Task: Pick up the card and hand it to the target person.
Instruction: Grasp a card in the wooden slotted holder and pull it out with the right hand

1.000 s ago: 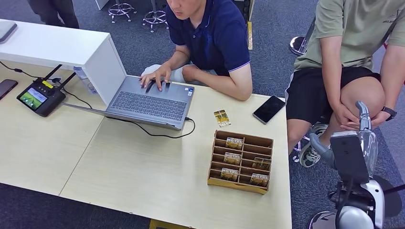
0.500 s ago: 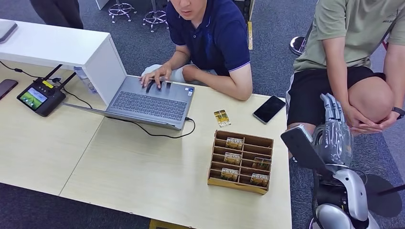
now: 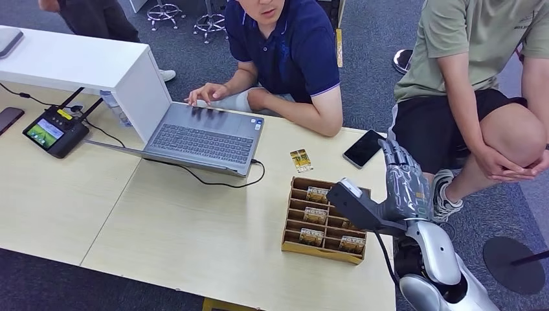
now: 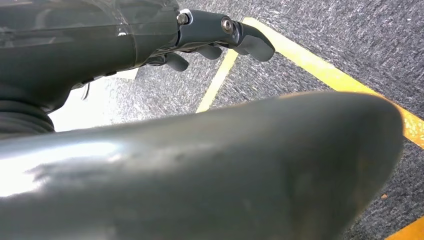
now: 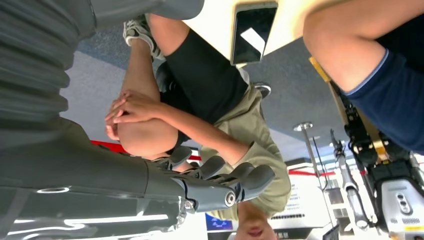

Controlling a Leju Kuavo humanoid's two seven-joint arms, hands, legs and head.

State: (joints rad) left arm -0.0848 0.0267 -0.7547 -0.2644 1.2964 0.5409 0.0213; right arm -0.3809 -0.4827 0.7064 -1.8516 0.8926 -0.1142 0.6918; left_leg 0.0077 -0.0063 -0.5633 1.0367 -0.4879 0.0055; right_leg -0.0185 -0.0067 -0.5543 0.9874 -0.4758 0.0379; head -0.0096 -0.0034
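While raised, right hand (image 3: 398, 188) spreads fingers (image 3: 395, 159).

card (image 3: 301, 159) | yellow-patterned, flat on table | between laptop and phone, beside box

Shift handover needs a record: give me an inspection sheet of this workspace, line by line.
Surface: pale wood-grain table.
Job's things: brown compartmented cardboard card box holding several yellowish cards; one loose yellowish card lies on the table beyond it.
Clutter: open grey laptop, black phone near the table edge, black handheld controller with lit screen, white box shelf.
Hands: right hand raised above the box's right side, fingers extended, holding nothing; left hand hangs over carpet, fingers curled.
Cables: black cable plugged into the laptop.
Surroundings: two seated people, grey carpet, yellow floor line.
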